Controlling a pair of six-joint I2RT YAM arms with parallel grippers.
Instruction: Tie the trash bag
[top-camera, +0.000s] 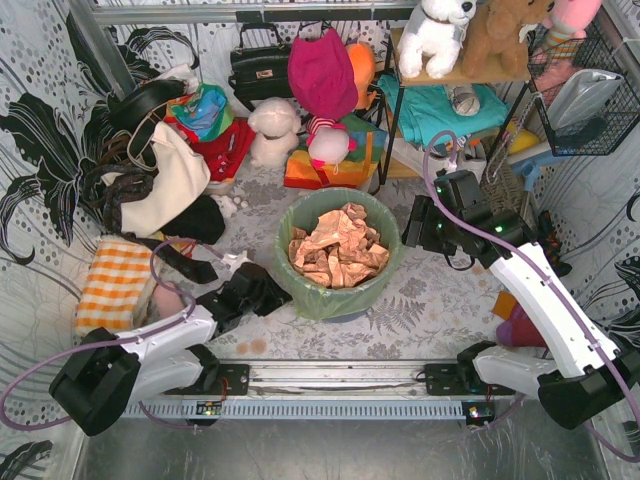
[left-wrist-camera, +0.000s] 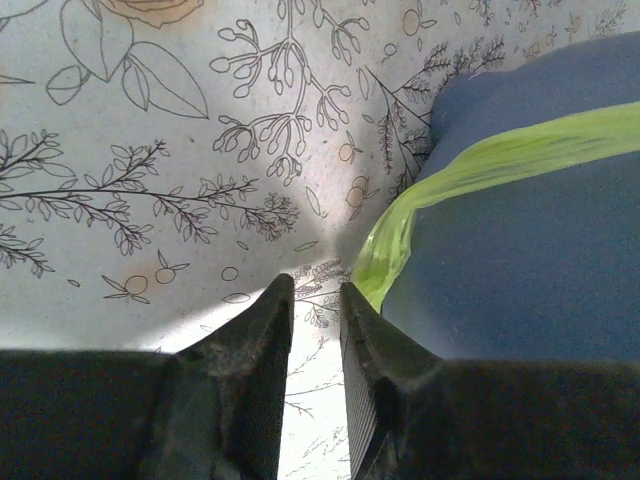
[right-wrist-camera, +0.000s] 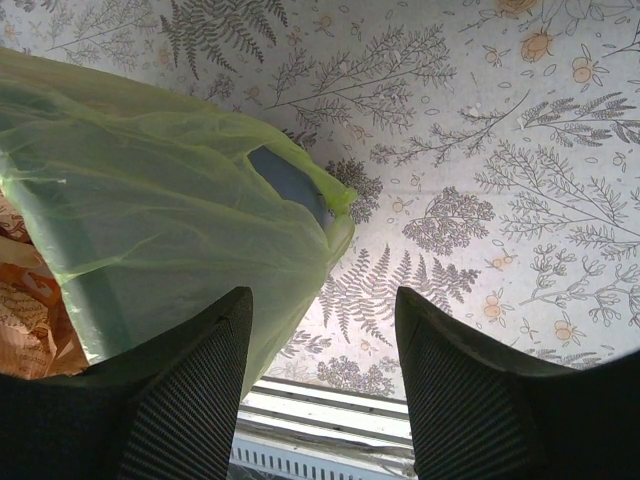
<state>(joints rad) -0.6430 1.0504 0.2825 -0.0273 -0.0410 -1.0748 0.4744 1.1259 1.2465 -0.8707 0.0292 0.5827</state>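
The trash bag (top-camera: 300, 218) is thin light-green plastic lining a round blue-grey bin (top-camera: 345, 305) at the table's middle, with its rim folded over the bin. Crumpled brown paper (top-camera: 338, 248) fills it. My left gripper (top-camera: 278, 290) is low on the table by the bin's left base. In the left wrist view the left gripper (left-wrist-camera: 313, 285) is narrowly open and empty, just left of the bag's edge (left-wrist-camera: 470, 165) and the bin (left-wrist-camera: 530, 270). My right gripper (top-camera: 415, 228) hovers at the bin's right rim. In the right wrist view the right gripper (right-wrist-camera: 322, 292) is part open beside the bag (right-wrist-camera: 170, 200).
Handbags, plush toys, clothes and a shelf (top-camera: 460, 75) crowd the back. An orange checked cloth (top-camera: 115, 285) lies at the left. A metal rail (top-camera: 340, 375) runs along the near edge. A wire basket (top-camera: 590, 90) hangs at the right.
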